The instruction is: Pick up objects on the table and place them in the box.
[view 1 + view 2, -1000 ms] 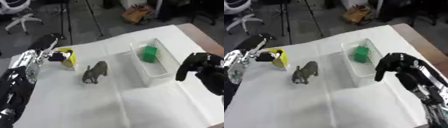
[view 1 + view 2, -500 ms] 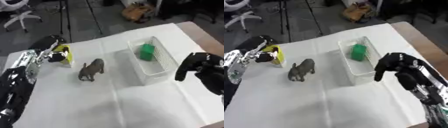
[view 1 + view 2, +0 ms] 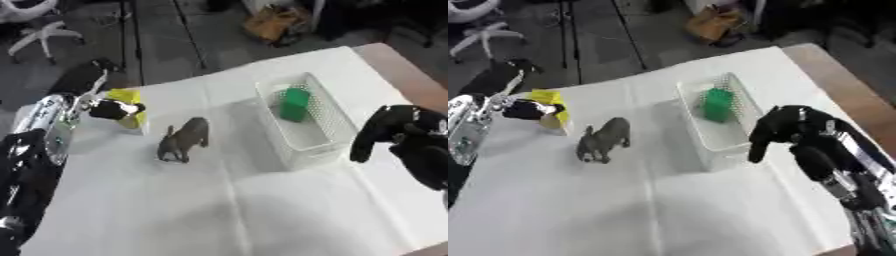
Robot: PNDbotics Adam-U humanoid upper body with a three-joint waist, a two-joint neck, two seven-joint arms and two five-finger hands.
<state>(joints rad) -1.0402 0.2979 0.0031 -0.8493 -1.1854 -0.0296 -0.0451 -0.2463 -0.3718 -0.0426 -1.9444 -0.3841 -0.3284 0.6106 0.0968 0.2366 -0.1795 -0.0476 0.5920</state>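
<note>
1. A small grey toy animal with four legs [image 3: 184, 140] stands upright on the white cloth-covered table [image 3: 262, 210]. Its long body runs on a slant, from the near left up to the far right. Which end is the head is hard to tell, as the toy looks blurry.
2. A yellow box-shaped thing [image 3: 129, 106] stands on the table to the left of the toy animal, a little apart from it.
3. The left robot hand [image 3: 109, 109] is at that yellow thing. Its dark fingers are curled against the yellow thing's front, and it seems to be gripping it.
4. A white see-through plastic basket with a mesh wall [image 3: 319, 145] sits on the table to the right of the toy animal. Its long side runs from near to far.
5. A green block [image 3: 293, 104] stands upright inside the basket, in the far half.
6. The right robot hand [image 3: 785, 131] hangs just beside the basket's right wall, near its front end. Its black fingers are bent downward and it holds nothing.
7. No words or labels can be read on any of these things.
</note>
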